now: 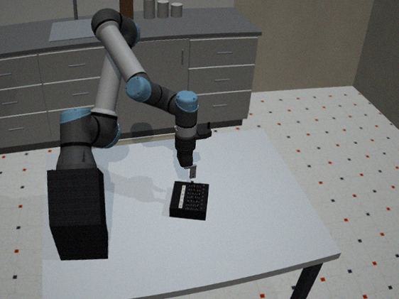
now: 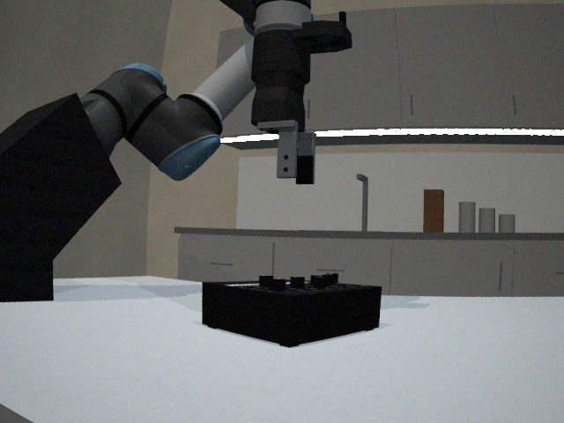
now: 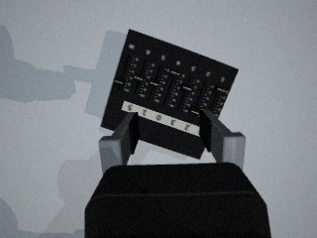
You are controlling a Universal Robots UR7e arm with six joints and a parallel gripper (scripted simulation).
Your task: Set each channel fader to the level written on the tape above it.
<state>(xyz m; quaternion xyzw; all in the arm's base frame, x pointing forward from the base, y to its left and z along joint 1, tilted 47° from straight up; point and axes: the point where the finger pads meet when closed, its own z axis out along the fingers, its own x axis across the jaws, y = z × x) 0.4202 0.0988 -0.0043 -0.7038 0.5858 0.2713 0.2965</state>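
The black lighting desk stands flat on the table. In the wrist view its white tape reads 5, 1, 0, 3, 2 for channels 6 to 2; channel 1's number is hidden by a finger. The master cap stands at the far left. The channel 4 cap and channel 1 cap are near the numbered end, the channel 2 cap near the tape. Exact levels are too small to read. My gripper is open and empty, high above the desk.
The white table carries the desk and the arm's black pedestal. Behind the table is a kitchen counter with a tap, a brown block and grey canisters.
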